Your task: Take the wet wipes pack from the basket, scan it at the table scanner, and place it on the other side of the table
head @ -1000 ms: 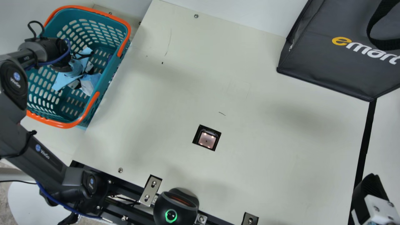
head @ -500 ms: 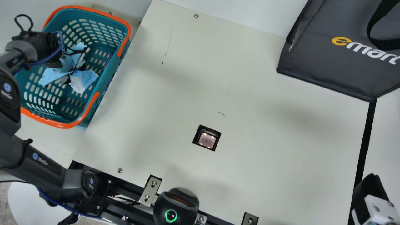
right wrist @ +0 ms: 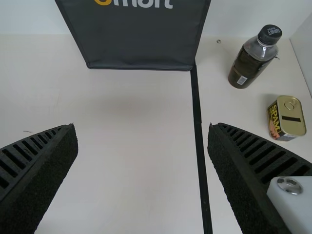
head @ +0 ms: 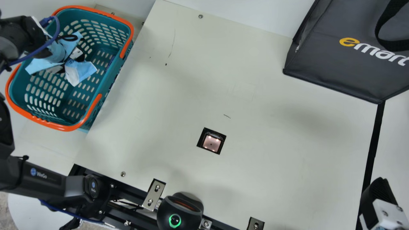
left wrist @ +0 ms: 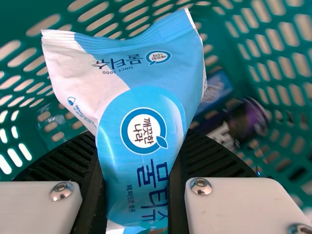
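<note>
Clasping glossy wipes pack point(left wrist: 141, 112), ribbed left gripper point(head: 68, 64), slotted teal basket point(head: 65, 128) beneath

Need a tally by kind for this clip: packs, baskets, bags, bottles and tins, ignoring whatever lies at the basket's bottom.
Wet wipes pack: 1
Basket: 1
Dark bag: 1
Bottle: 1
Tin: 1
Total: 5

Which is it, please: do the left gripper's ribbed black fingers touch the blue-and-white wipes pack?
Touching; the left wrist view shows both fingers gripping the pack.
</note>
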{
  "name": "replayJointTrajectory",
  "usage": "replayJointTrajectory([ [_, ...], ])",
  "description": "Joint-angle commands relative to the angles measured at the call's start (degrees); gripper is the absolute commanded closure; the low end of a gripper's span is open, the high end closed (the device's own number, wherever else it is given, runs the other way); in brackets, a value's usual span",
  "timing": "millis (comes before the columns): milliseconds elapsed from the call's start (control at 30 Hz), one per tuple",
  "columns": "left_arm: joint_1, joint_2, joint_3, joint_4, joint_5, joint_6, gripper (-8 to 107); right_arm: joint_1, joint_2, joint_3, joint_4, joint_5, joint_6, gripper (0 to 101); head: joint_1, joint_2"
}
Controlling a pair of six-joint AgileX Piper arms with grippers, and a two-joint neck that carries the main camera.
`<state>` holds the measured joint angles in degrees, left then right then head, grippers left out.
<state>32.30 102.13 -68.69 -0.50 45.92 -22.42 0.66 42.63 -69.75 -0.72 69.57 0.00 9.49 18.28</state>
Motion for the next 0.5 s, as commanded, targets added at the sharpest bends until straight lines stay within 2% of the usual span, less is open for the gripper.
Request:
replayJointTrajectory([
  [0, 0.2, -1.3, -1.2, -2.2, 2.8, 10.4, 107, 0.0, 0.0, 0.0, 0.0, 0.0, 0.0, 6, -1.6, 0.1],
  [233, 1.2, -5.3, -6.4, -6.5, 11.7, 22.8, 107, 0.0, 0.0, 0.0, -0.1, -0.1, 0.0, 6, -1.6, 0.1],
  [467, -0.4, -9.2, -10.2, -8.6, 18.1, 28.3, 107, 0.0, 0.0, 0.0, -0.1, -0.1, 0.0, 6, -1.6, 0.1],
])
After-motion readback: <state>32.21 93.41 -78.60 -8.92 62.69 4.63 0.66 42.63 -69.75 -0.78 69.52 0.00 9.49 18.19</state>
